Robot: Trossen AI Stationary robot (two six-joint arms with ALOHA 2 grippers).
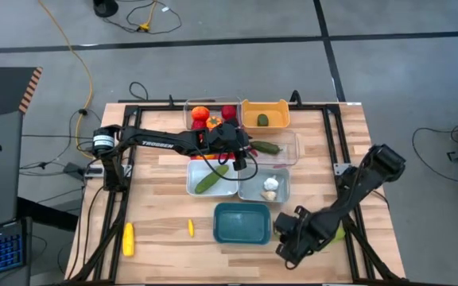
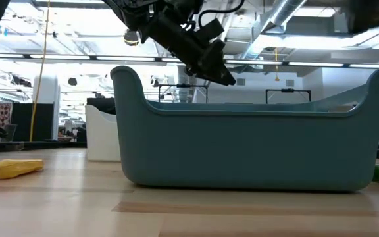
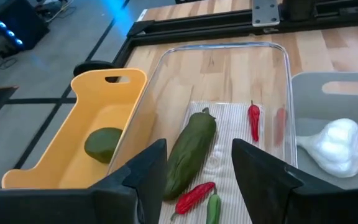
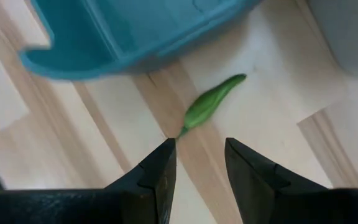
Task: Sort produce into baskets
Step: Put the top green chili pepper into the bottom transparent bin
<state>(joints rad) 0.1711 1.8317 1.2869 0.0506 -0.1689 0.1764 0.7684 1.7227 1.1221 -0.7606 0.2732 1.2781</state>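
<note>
The left claw [image 1: 237, 155] hangs open and empty above the clear tray [image 3: 278, 68] near the middle of the slatted wooden surface [image 1: 157, 230]. Between its dark, blunt fingers [image 3: 145, 174] the wrist view shows a ribbed tray floor carrying a long, bumpy green cucumber [image 3: 190, 152], two slim red chilies [image 3: 253, 119] and a small green chili [image 3: 213, 208]. At 12 o'clock of that tray stands the orange tray [image 3: 98, 93], smooth plastic with a slotted handle, holding one rounded dark green piece [image 3: 102, 143].

The right claw [image 1: 289, 238] sits low at the 4 o'clock edge of the teal tray [image 1: 242, 224], fingers [image 4: 160, 171] parted and holding nothing. Just beyond their tips a curved, tapered green chili [image 4: 210, 104] lies loose on the wood grain, beside the teal tray's rounded corner.

Garlic [image 1: 270, 185], white and bulbous, lies in the pale grey tray. A yellow corn cob [image 1: 128, 238] rests on the surface at 8 o'clock, well apart from every tray.
</note>
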